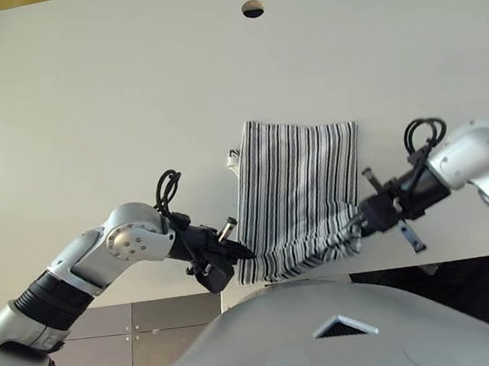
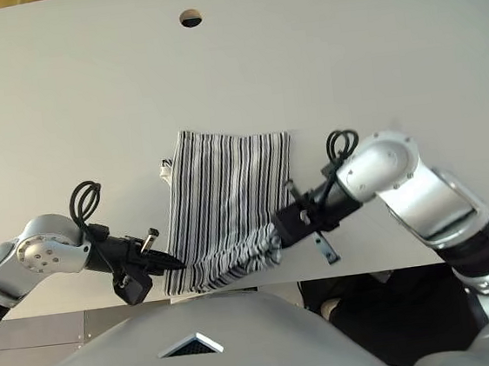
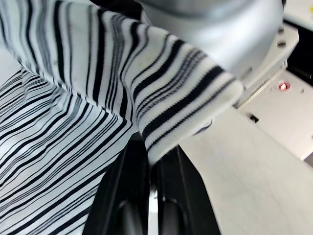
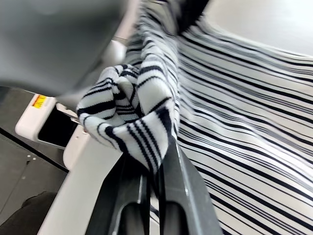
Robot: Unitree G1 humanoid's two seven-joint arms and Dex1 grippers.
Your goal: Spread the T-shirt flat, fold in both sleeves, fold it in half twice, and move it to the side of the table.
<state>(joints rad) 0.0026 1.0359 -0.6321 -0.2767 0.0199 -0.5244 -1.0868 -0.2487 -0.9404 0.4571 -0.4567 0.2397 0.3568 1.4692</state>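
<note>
White laminate forms the surface (image 1: 89, 121), which carries one garment. The striped black-and-white T-shirt (image 1: 297, 186) lies close to the near edge of the surface, somewhat toward the right-hand corner, and its near hem stops just short of that edge. A compact upright rectangle is presented, with no sleeve projecting from either long side.

The left arm (image 1: 132, 238) is positioned at the near left corner of the garment and the right arm (image 1: 473, 150) at the near right corner. The left jaws are closed on the hem at the near left corner; in the left wrist view a ribbed band of cloth is seen pinched between the two black fingers. The right jaws are closed on a bunched fold of hem at the near right corner. Between the two grips the near hem is raised off the surface and wrinkled, while the far portion lies flat.

A round hole (image 1: 252, 8) is located in the surface near the far edge, well apart from the garment. A small white label (image 1: 234, 159) protrudes at the far left corner of the T-shirt.

Progress is judged as follows. Spreading and both sleeve folds appear complete. A fold in half is judged to be in hand, the near hem being due for transfer to the far hem. Whether an earlier half fold exists cannot be determined. Relocation to the side of the surface is not yet done.
</note>
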